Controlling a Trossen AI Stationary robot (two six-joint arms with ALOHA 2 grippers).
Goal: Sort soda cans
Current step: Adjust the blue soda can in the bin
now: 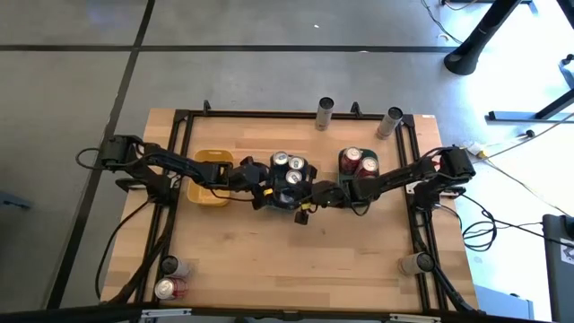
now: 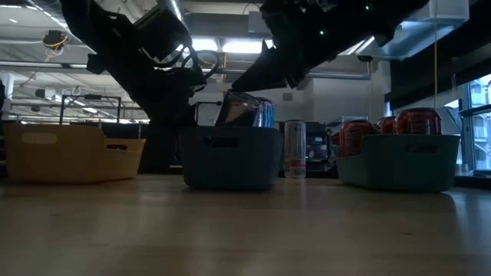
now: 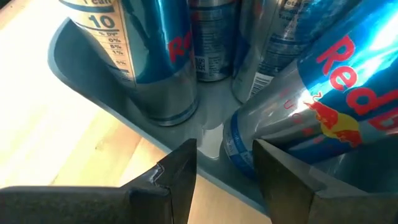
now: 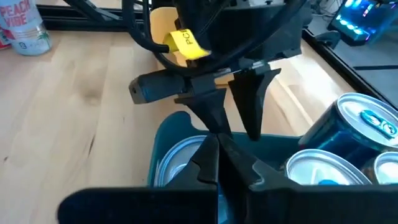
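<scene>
Cans (image 1: 289,168) sat in the grey-blue tray (image 2: 230,157) mid-table, one tilted (image 3: 311,99) — light, rigid, slick, best pinched across the body. Left pincer (image 3: 221,171) was spread at the tray rim, holding nothing; right pincer (image 4: 221,165) pressed together above the tray.

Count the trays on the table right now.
3: a yellow tray toward the left, a blue tray in the middle holding blue-silver cans, a teal tray on the right holding red cans.
</scene>
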